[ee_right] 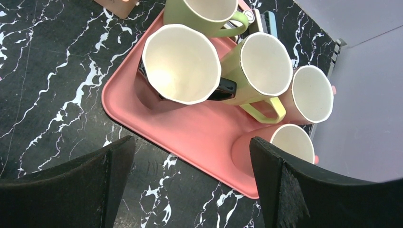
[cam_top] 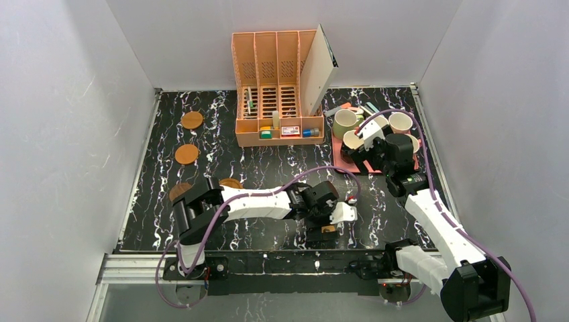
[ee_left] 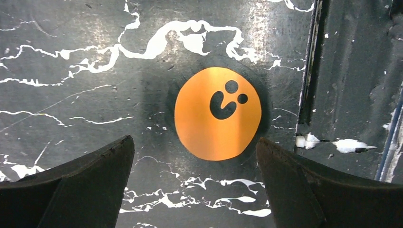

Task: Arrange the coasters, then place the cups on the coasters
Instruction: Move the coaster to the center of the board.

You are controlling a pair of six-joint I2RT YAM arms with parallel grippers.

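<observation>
the left gripper point(ee_left: 194, 142) hangs above the black, white-veined table point(ee_left: 71, 109) with its jaws spread as wide as they go, holding nothing and touching nothing. just ahead of it, centred between the dark fingers, lies the orange coaster with dark marks point(ee_left: 217, 114), a thin smooth disc flat on the glossy top. the right gripper point(ee_right: 192, 140) is just as wide open and empty, poised over the near rim of the pink tray point(ee_right: 190, 128), a matte rectangle with rounded corners. straight ahead on the tray stands the black mug point(ee_right: 180, 64), faceted, cream inside, its handle close against the yellow mug point(ee_right: 266, 64) to the right. the pink mug point(ee_right: 292, 141) sits partly hidden by the right finger, a pale mug point(ee_right: 311, 94) beyond it, the olive green mug point(ee_right: 202, 9) farthest. they crowd each other closely. well off to the left gripper's left lie the ringed wooden coaster point(cam_top: 231, 182), partly under the arm, the dark brown coaster point(cam_top: 179, 191) and two plain orange-brown coasters point(cam_top: 186, 153). a slotted orange organizer point(cam_top: 278, 100) stands at the far wall.
</observation>
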